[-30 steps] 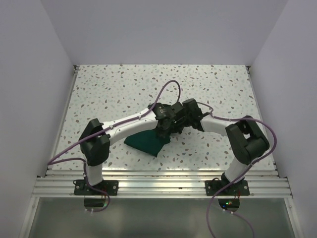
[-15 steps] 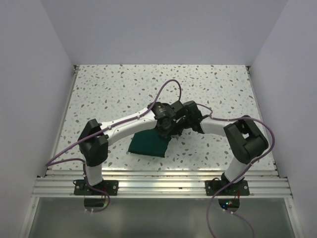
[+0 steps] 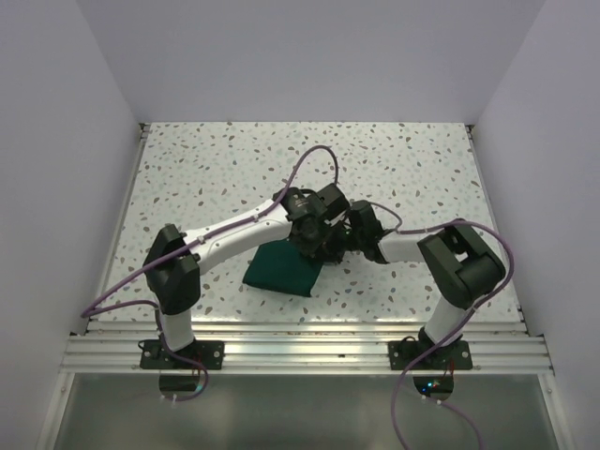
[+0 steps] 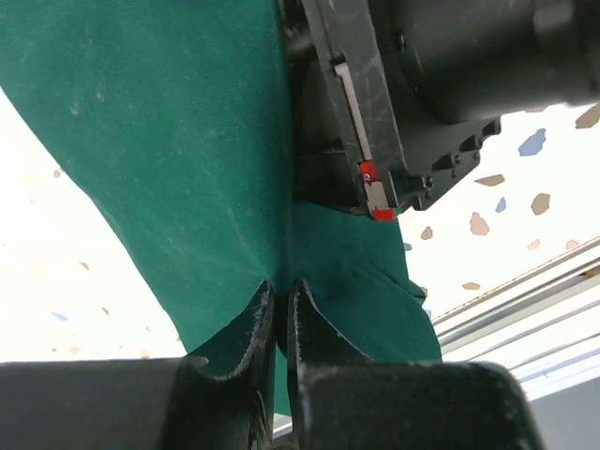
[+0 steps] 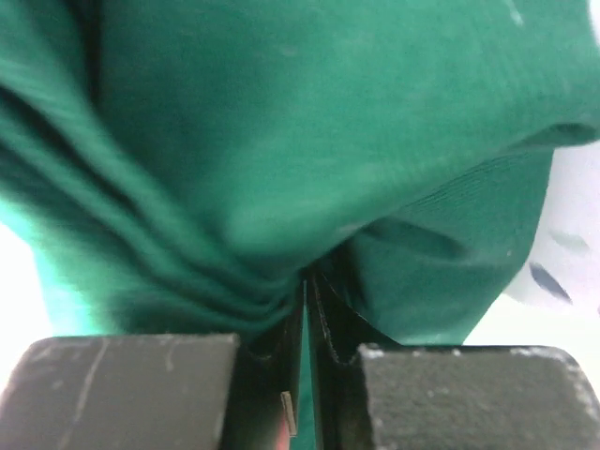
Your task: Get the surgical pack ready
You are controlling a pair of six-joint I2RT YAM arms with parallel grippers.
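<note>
Top: found the drape [image 3: 279, 270] folded by the table's [image 3: 206, 169] near edge, midway along. Left wrist: pinched a drape fold in the left pincer [image 4: 278, 295]. Right wrist: pinched bunched drape likewise in the right pincer [image 5: 307, 281]. Judged mid-wrapping; next probably called for letting go of the folded drape.

A second ago the green drape [image 3: 279, 272] spread out from the two claws as a slanted wedge, with one sharp corner pointing toward the arm bases. Now it lies on the tabletop [image 3: 206, 178] as a nearly square folded packet, on the near-left side of the left claw [image 4: 281, 309]. The right claw [image 5: 307, 300] has moved down a little, and the two now pinch the cloth close beside each other. Both elbows have shifted a little to the left.
</note>
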